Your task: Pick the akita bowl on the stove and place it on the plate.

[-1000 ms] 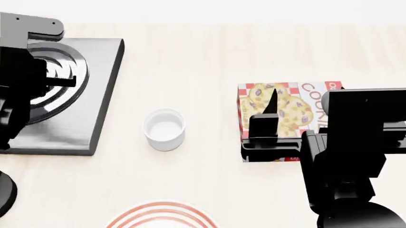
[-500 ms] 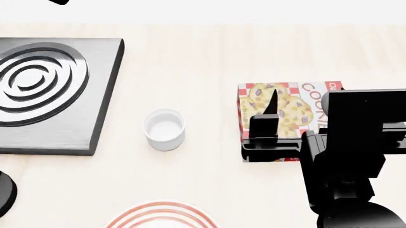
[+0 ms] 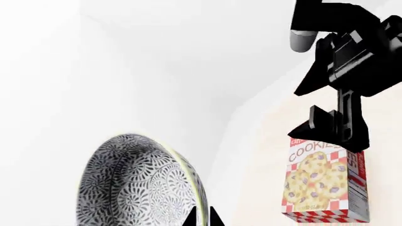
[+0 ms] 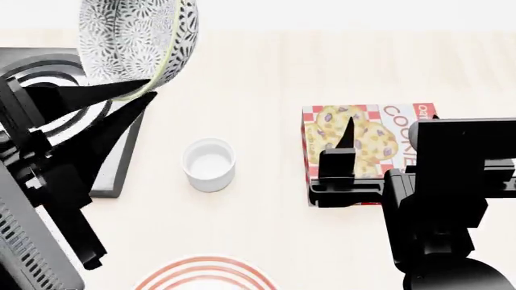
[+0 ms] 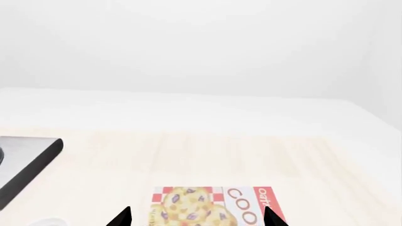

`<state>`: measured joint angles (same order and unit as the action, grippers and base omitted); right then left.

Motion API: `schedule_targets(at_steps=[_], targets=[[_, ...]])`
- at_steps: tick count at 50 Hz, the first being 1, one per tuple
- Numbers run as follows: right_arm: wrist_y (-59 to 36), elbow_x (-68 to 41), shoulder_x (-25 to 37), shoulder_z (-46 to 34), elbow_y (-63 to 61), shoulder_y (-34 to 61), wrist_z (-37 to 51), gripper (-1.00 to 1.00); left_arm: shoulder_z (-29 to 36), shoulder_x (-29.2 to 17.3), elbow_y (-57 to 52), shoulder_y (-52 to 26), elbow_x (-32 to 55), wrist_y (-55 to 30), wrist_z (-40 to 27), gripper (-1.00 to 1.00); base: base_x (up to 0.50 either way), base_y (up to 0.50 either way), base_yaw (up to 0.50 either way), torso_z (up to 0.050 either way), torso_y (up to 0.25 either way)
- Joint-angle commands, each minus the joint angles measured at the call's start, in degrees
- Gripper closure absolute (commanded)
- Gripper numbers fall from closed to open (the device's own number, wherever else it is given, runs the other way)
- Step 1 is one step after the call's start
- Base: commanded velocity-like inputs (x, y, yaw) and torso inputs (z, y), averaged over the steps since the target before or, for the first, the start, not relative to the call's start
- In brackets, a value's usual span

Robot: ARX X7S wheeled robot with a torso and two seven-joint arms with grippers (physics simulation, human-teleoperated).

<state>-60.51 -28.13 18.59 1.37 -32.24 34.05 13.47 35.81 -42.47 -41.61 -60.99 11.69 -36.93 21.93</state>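
The akita bowl [image 4: 133, 39] hangs tipped on its side, high above the far corner of the stove [image 4: 57, 67]. My left gripper [image 4: 151, 90] is shut on its rim. In the left wrist view the rim sits pinched between the two fingertips of the left gripper [image 3: 202, 217], with the speckled bowl [image 3: 135, 183] to one side. The red-ringed plate [image 4: 205, 275] lies at the near edge of the table, only its far arc showing. My right gripper [image 5: 197, 219] stands open above the cookie box [image 5: 213, 207], holding nothing.
A small plain white cup [image 4: 209, 163] stands between the stove and the plate. The cookie box [image 4: 363, 145] lies flat on the right, under my right arm. A corner of the stove [image 5: 28, 160] shows in the right wrist view. My left arm covers much of the stove.
One second ago my left arm was down over the stove; half a second ago it was out of view and the burner bare. Now it shows the bowl held high. The right arm stayed put.
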Motion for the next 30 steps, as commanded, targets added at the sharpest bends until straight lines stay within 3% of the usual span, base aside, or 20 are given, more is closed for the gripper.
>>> schedule_targets(at_steps=[1, 21, 30], targets=[[-3.0, -1.5, -0.2, 0.7, -2.3, 0.7, 1.3, -1.0, 3.9, -7.3, -11.4, 4.0, -1.4, 2.3, 4.1, 1.0, 0.0, 0.0, 0.0, 0.0, 0.0], [-3.0, -2.0, 0.1, 0.7, -2.2, 0.9, 1.7, -1.0, 8.8, -13.1, -13.4, 7.9, -4.0, 7.2, 7.9, 1.0, 0.0, 0.0, 0.0, 0.0, 0.001], [-2.5, -2.1, 0.2, 0.5, -1.8, 0.8, 1.7, -1.0, 13.0, -11.3, -10.4, 3.8, -6.1, 6.3, 14.5, 1.0, 0.0, 0.0, 0.0, 0.0, 0.0]])
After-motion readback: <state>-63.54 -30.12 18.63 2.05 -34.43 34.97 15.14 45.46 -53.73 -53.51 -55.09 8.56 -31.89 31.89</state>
